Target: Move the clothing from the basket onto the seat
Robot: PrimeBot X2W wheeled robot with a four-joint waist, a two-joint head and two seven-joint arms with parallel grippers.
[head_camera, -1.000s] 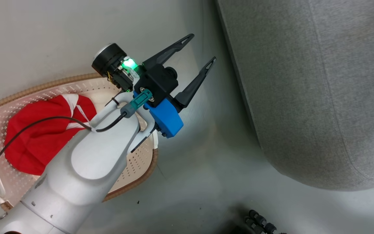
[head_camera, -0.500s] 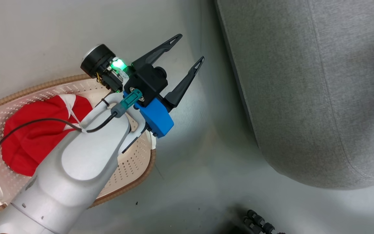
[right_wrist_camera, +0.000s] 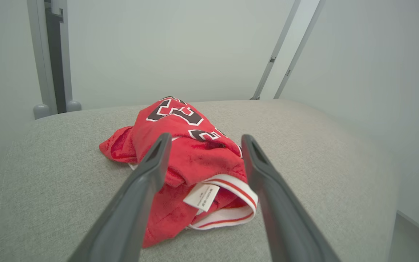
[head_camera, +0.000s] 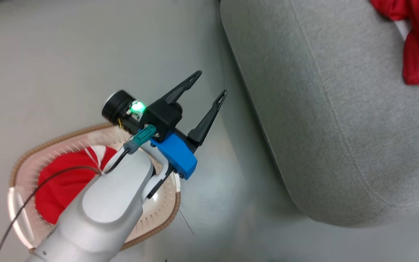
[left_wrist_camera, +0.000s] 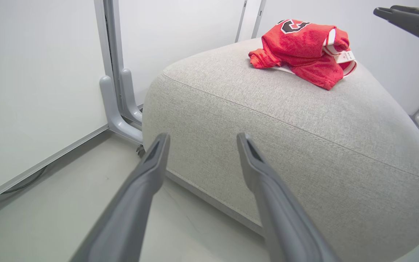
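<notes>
Left claw: fingers spread, empty, mid-frame in the head view, over the floor.
Basket: lower left, partly under the left forearm; one red garment lies inside.
Seat: grey, right side of frame.
Second red garment: crumpled on the seat top, upper right corner.
Right claw: released, empty, held back on the near side of that garment, pointing level toward it, not touching.
</notes>
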